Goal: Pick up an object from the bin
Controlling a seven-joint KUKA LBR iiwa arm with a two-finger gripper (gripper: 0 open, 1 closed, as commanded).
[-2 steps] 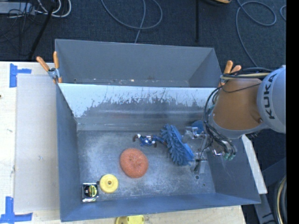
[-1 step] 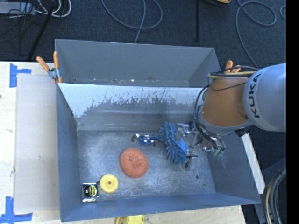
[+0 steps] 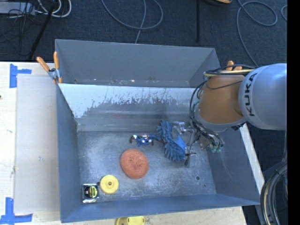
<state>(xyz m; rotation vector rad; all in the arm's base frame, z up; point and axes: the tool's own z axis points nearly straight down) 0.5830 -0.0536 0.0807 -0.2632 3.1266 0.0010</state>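
Arm comes in from the right, orange cover on the wrist, and the gripper (image 3: 184, 143) is down near the bin (image 3: 140, 78) floor, right of centre. Fingers look spread apart, not pressed together: one metal tip (image 3: 180, 126) toward the back wall, the other toward the front. Btwn them sits the right-hand part of a blue frilly cloth-like thing (image 3: 168, 135), bunched up approx. mid-bin; the tips look to be touching its edges, but can't tell if it's actually pinched. It still lies on the floor. Just left of it, a small blue-and-silver item (image 3: 142, 138). Further toward the front, well apart from the gripper, a round orange-red ball (image 3: 134, 163), then a yellow disc (image 3: 109, 183) and a black/yellow tape measure (image 3: 90, 191) side by side in the front-left corner.
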